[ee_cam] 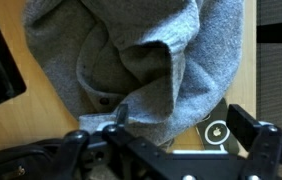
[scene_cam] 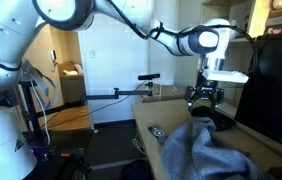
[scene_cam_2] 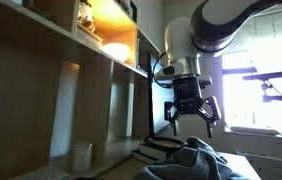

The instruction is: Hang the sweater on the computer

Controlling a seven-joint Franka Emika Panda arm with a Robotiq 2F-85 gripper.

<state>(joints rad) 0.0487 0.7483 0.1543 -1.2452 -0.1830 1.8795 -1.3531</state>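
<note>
As I judge it, the task is only at its start. The sweater (scene_cam: pixel 209 152) lies in a wrinkled heap on the tabletop (scene_cam: pixel 146 116), toward the edge nearest the camera in an exterior view, and no part of it rests on the computer (scene_cam: pixel 277 85). The computer stands upright along the tabletop's edge on the right of that view, just beside the heap, its screen dark.

The gripper (scene_cam: pixel 207 97) hangs above the sweater and clear of it, its jaws spread wide with nothing between them. Both exterior views show air between the claw and the cloth. In the wrist view the grey knit fills the upper part, and the fingers (ee_cam: pixel 258 140) frame the bottom without touching it. A small dark flat device (ee_cam: pixel 218 132) with a round mark lies on the tabletop just beside the sweater's hem.

Everything is left to do: come down, pinch a fold, lift the floppy cloth and drape it over the computer's top edge.

The shelf unit (scene_cam_2: pixel 71 45) in an exterior view has several compartments. The lit one holds a pale rounded thing (scene_cam_2: pixel 115 50), perhaps a bowl. The top one holds small items (scene_cam_2: pixel 85 14) too blurred to name. A lower opening holds a pale cup-like thing (scene_cam_2: pixel 81 156)
</note>
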